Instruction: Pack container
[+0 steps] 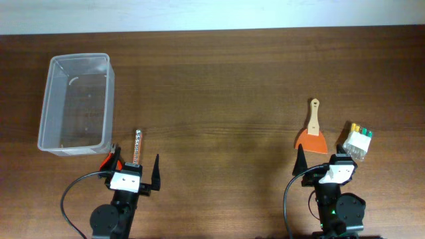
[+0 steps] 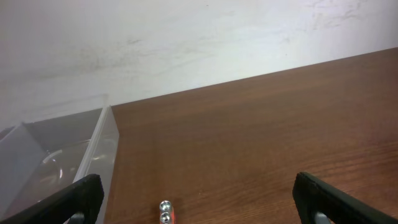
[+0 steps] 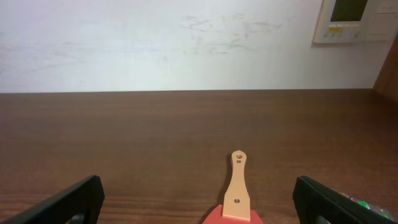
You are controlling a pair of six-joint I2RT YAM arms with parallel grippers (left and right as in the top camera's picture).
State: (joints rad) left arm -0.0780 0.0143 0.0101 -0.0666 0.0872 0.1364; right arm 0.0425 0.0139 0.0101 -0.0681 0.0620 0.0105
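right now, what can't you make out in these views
- Tool by the left gripper: overhead, its near end is under the gripper; the left wrist view cuts off all but its tip.
- Scraper: the right wrist view's bottom edge cuts off its orange blade.
- Small pack: too small overhead to identify; the right wrist view shows only a sliver at the edge.
- Container: the left wrist view shows one corner only.

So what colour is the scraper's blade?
The scraper has an orange-red blade; clearest in the overhead view.

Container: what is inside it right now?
The container looks empty from overhead: only the brown table shows through its clear floor. Nothing covers it; the left wrist view cuts off its near end.
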